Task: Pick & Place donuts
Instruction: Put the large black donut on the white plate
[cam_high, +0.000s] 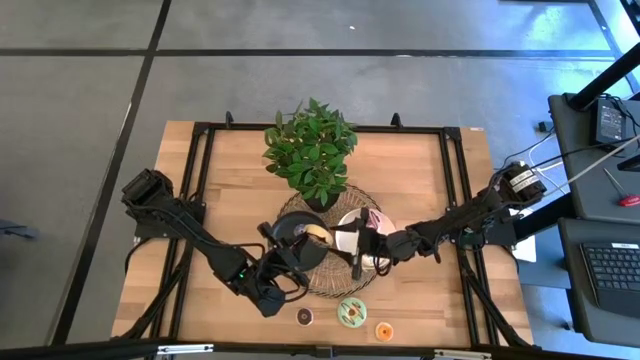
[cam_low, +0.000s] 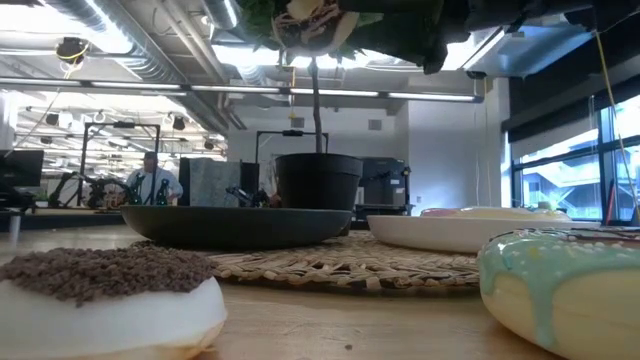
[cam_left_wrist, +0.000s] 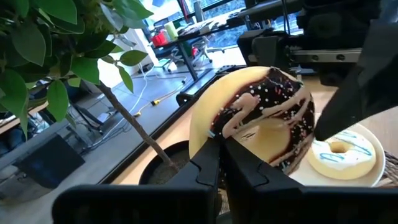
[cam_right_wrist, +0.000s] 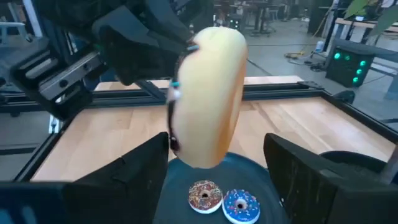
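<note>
Donuts (cam_high: 351, 312) nearest the front edge of the desk (cam_high: 420, 180): three loose, a brown one (cam_high: 305, 317), a green one and an orange one (cam_high: 384, 330), none of them in play. Step in hand, by my reading: handing the right gripper the chocolate-iced donut (cam_left_wrist: 261, 118), which hangs above the black plate (cam_low: 235, 225). The left gripper (cam_left_wrist: 222, 144) has its jaws shut on that donut's rim, so it stands on edge, icing to one side. Two donuts already lie on the black plate, a sprinkled brown one (cam_right_wrist: 205, 194) and a blue one (cam_right_wrist: 240, 205), touching or nearly so. Hold the donut still in the air for the right gripper to take. Part the jaws only once the right gripper has closed on the donut, then draw back. The right gripper's open jaws are around the donut, closing to take it. A white donut with blue drizzle (cam_left_wrist: 341, 155) lies on the white plate. Beyond stands the potted plant (cam_high: 312, 150); stay under its leaves.
</note>
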